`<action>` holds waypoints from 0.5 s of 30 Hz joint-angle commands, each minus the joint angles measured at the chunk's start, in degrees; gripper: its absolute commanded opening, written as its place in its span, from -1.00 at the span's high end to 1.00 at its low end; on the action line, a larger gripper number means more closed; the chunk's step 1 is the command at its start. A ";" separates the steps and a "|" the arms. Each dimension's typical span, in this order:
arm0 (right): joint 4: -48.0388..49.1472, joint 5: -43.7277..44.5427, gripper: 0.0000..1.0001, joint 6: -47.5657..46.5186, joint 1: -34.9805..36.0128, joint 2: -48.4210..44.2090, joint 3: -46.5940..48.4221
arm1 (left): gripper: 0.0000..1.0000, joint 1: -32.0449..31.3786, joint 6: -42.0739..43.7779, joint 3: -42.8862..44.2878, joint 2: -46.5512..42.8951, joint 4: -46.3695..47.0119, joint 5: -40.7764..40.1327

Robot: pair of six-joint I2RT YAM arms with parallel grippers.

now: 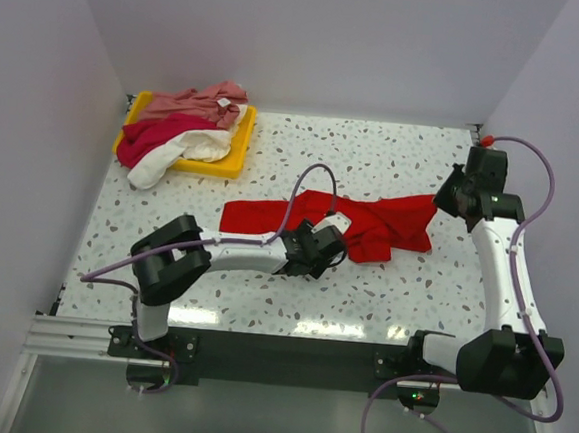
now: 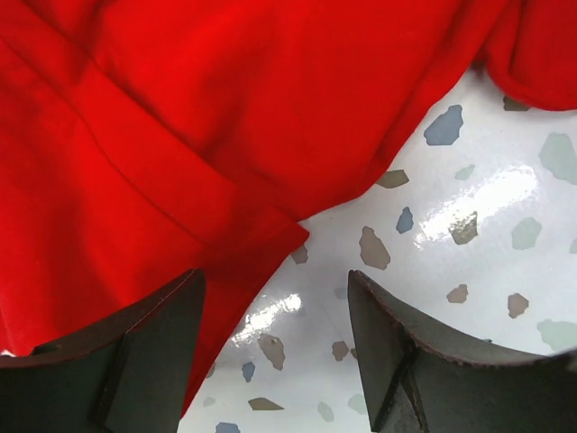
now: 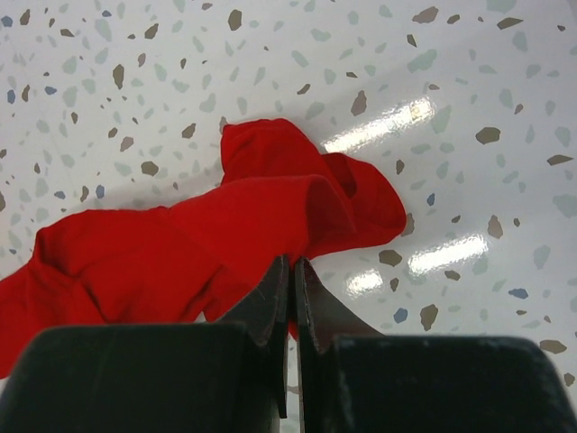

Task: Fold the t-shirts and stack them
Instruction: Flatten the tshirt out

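The bright red t-shirt (image 1: 379, 229) lies crumpled and stretched across the middle of the table. My left gripper (image 1: 319, 247) is open low over its near edge; in the left wrist view (image 2: 275, 289) one finger is over the red cloth (image 2: 225, 108) and the other over bare table. My right gripper (image 1: 459, 197) is at the shirt's right end, its jaws shut with red cloth (image 3: 180, 244) pinched between them (image 3: 291, 263). The dusty pink (image 1: 193, 104), crimson-magenta (image 1: 150, 135) and cream-white (image 1: 184, 153) shirts lie heaped at the back left.
The heap sits in a shallow yellow tray (image 1: 236, 157) at the back left corner, with the cream shirt hanging over its front. White walls close in the left, back and right sides. A purple cable arcs over the red shirt from my left arm.
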 commanded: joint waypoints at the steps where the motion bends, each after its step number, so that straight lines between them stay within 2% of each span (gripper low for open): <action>1: 2.36 -0.91 1.00 -0.77 0.01 -0.76 -0.98 | -0.38 -0.30 -2.22 2.88 0.42 2.43 -2.34; 11: 2.71 -1.26 1.00 -1.73 0.10 -1.63 -2.56 | -0.23 0.31 -3.01 4.37 5.07 4.46 -4.71; 15: 2.62 -1.09 1.00 -1.91 0.01 -1.90 -2.74 | -0.06 1.28 -3.53 4.72 6.57 4.02 -4.97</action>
